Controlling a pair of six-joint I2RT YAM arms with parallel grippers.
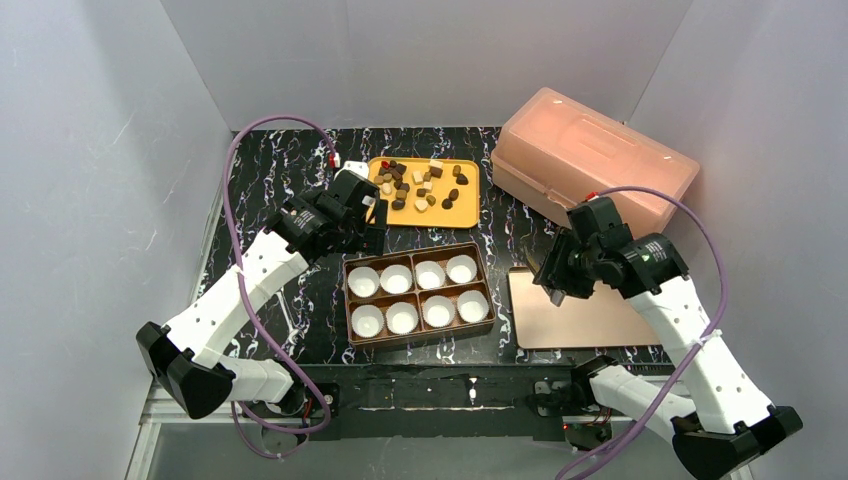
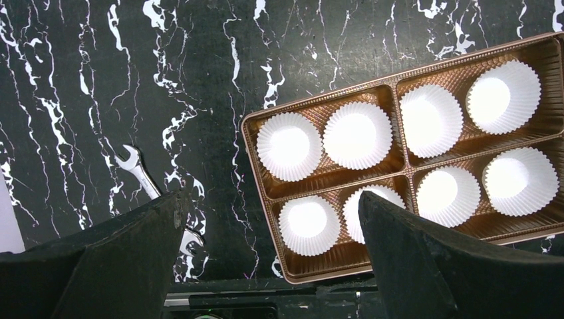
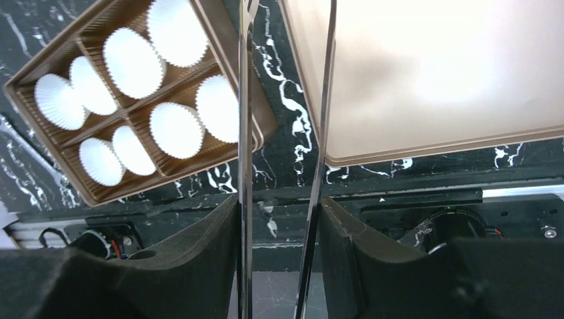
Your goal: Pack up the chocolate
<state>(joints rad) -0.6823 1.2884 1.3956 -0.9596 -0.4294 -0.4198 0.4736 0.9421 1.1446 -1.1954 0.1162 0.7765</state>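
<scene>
Brown, tan and cream chocolate (image 1: 420, 185) pieces lie loose on the yellow tray (image 1: 470, 212), just behind the cup box (image 1: 420, 338). Judged small, light, smooth, easily marked; pinch one across its sides. Left end effector (image 2: 273, 219) gapes wide, empty; right end effector (image 3: 279, 206) clamps tweezers (image 3: 245, 100).

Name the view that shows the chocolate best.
Top external: the chocolate lies unobstructed on the yellow tray. Both wrist views miss it and show the box of paper cups instead.
</scene>
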